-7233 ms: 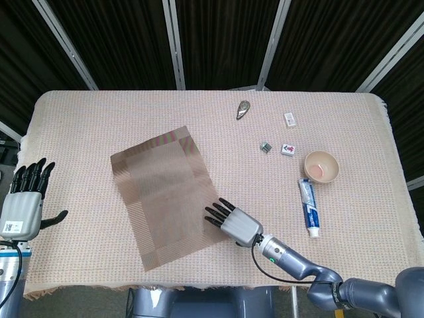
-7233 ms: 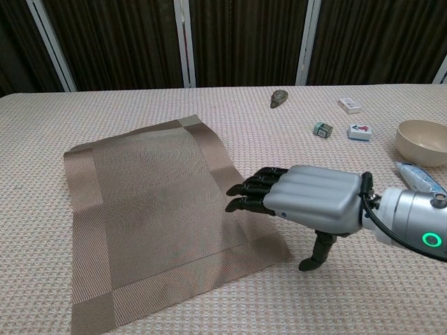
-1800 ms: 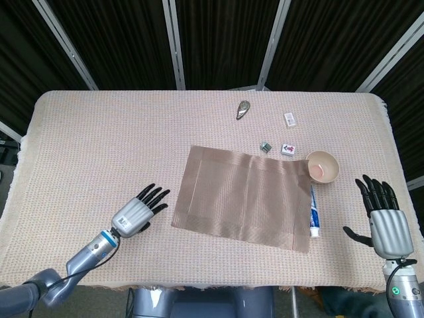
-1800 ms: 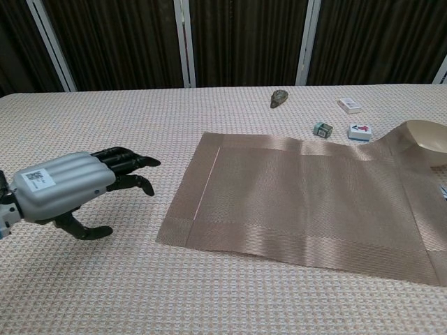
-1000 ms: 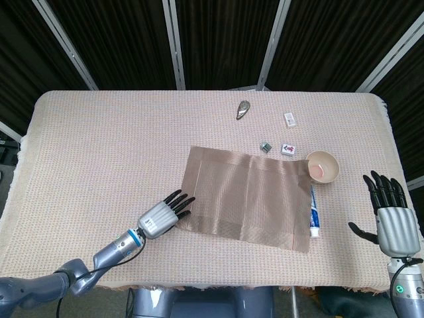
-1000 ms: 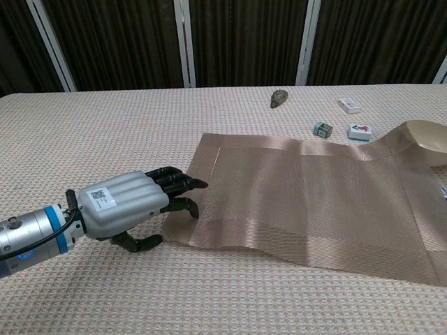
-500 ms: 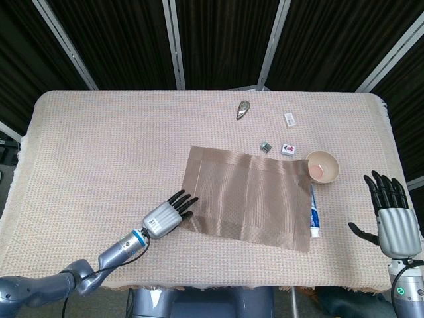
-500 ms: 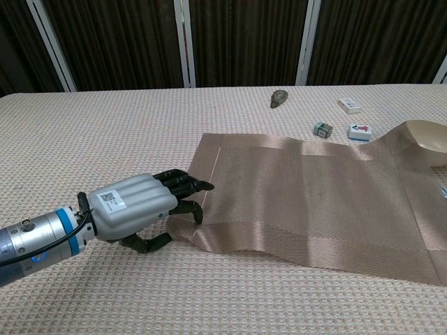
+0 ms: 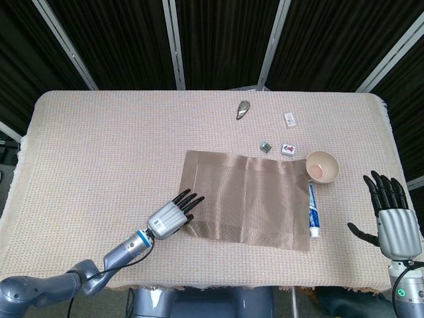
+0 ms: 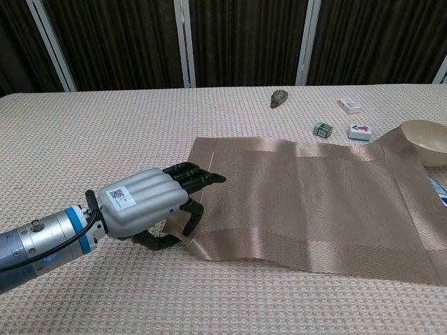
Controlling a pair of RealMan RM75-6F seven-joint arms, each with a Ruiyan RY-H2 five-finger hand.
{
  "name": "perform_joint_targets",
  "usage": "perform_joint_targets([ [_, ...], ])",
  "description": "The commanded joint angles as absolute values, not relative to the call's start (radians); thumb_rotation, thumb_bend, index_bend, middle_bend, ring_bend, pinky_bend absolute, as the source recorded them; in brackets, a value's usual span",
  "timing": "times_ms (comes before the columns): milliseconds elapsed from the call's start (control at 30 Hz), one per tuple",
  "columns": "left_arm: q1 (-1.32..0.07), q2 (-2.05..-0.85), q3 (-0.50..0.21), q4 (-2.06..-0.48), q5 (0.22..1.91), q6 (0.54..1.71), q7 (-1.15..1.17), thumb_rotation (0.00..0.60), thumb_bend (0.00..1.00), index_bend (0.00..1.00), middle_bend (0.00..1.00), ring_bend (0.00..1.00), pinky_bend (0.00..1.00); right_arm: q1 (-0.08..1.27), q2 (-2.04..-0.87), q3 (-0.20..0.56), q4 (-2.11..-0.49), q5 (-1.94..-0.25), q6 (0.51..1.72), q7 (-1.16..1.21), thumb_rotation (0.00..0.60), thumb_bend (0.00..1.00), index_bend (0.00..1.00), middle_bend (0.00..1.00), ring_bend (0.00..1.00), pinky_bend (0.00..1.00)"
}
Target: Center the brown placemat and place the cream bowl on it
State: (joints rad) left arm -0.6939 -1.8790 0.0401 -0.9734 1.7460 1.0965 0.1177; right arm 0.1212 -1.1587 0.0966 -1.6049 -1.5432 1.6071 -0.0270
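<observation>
Left hand (image 10: 150,202) pinching the near-left corner of the brown placemat (image 9: 252,195), mat lying rumpled near the table's middle, cream bowl (image 9: 322,165) just off its far-right corner, right hand (image 9: 394,222) empty, fingers spread, at the table's right edge

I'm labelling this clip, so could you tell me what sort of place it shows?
Probably a lab test bench staged as a dining table: a woven tablecloth, dark curtains behind, and a placemat, bowl and toothpaste tube laid out.
</observation>
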Motion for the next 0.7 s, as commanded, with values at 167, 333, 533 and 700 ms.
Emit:
perform_joint_targets([
  [167,-0.686,-1.856,0.042,-1.009,1.742,1.122,0.134,0.6,0.48,0.62,0.0,0.0,0.0,0.117,-1.154,0.097,-1.61,-1.554,1.613,-0.022,0.6,0.0,0.0,0.0,0.0,0.0],
  [333,-0.659,-1.801,0.061,-1.088,1.74,1.153,0.159,0.6,0.49,0.64,0.0,0.0,0.0,0.112,-1.149,0.098,-1.615,-1.564,1.62,-0.018,0.6,0.0,0.0,0.0,0.0,0.0],
  [533,-0.609,-1.682,0.099,-1.29,1.698,1.138,0.242,0.6,0.53,0.64,0.0,0.0,0.0,0.107,-1.145,0.097,-1.622,-1.576,1.627,-0.017,0.6,0.0,0.0,0.0,0.0,0.0],
  [700,-0.573,-1.595,0.131,-1.428,1.672,1.131,0.327,0.6,0.54,0.64,0.0,0.0,0.0,0.102,-1.144,0.093,-1.63,-1.591,1.633,-0.024,0.6,0.0,0.0,0.0,0.0,0.0],
])
